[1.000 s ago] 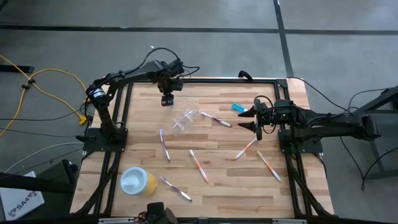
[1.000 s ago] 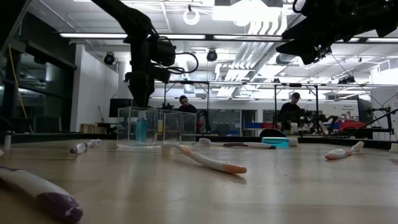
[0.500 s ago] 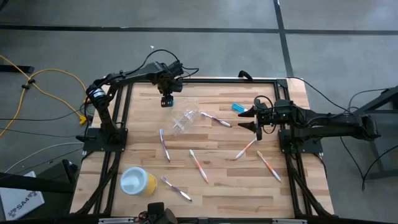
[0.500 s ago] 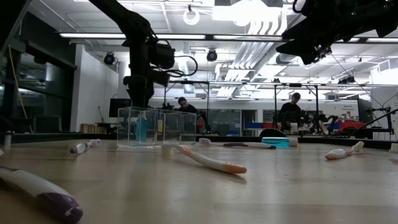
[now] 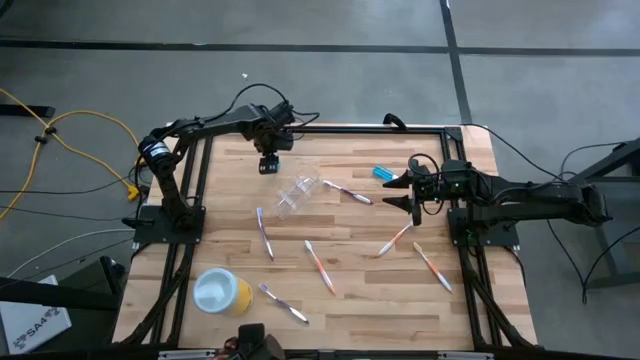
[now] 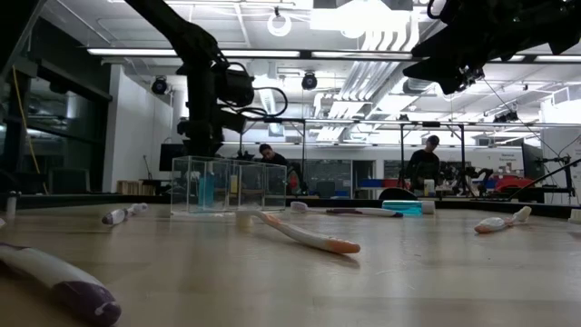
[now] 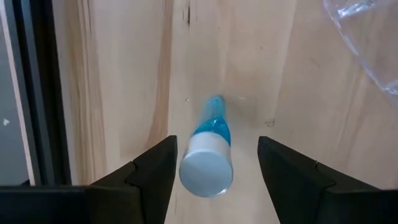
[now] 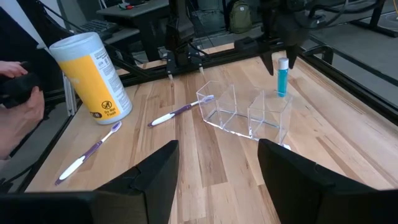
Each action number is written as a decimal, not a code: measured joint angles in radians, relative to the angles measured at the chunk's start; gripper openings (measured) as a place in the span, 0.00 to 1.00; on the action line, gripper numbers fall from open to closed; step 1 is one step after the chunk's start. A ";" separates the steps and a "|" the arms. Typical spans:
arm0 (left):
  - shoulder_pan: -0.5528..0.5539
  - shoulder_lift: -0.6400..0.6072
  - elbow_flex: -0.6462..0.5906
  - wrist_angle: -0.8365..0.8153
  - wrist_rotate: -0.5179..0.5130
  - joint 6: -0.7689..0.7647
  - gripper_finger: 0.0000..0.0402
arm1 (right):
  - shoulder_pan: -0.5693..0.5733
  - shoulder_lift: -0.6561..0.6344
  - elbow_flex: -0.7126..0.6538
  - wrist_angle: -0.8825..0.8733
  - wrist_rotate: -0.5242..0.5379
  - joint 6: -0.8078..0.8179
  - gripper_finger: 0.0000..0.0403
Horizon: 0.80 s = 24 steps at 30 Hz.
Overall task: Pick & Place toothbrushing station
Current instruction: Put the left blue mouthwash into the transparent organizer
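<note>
A small blue tube with a white cap [image 7: 207, 163] stands upright on the table at the far left, cap up; it also shows in the right wrist view [image 8: 283, 78]. My left gripper [image 5: 267, 164] is open, pointing down, with one finger on either side of the tube's top, not touching it. A second blue tube [image 5: 382, 173] lies at the far right. A clear plastic holder [image 5: 297, 194] sits near the table's middle. Several toothbrushes [image 5: 319, 265] lie scattered on the wood. My right gripper [image 5: 403, 193] is open and empty above the right side.
A large yellow cup with a pale top [image 5: 222, 291] stands at the near left. Black frame rails [image 5: 330, 128] run along the table's edges. A person's hand [image 8: 18, 102] shows beyond the table's near side. People stand far back in the room [image 6: 427, 159].
My left gripper has come down a little over the upright blue tube, which has stayed in place.
</note>
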 joint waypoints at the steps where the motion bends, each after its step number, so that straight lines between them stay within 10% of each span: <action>1: 0.000 0.000 0.000 0.009 0.000 0.001 0.54 | 0.000 0.000 0.000 0.000 0.000 0.000 0.52; 24: 0.002 0.000 -0.049 0.057 -0.053 -0.002 0.54 | 0.000 0.000 0.000 0.000 0.000 0.000 0.52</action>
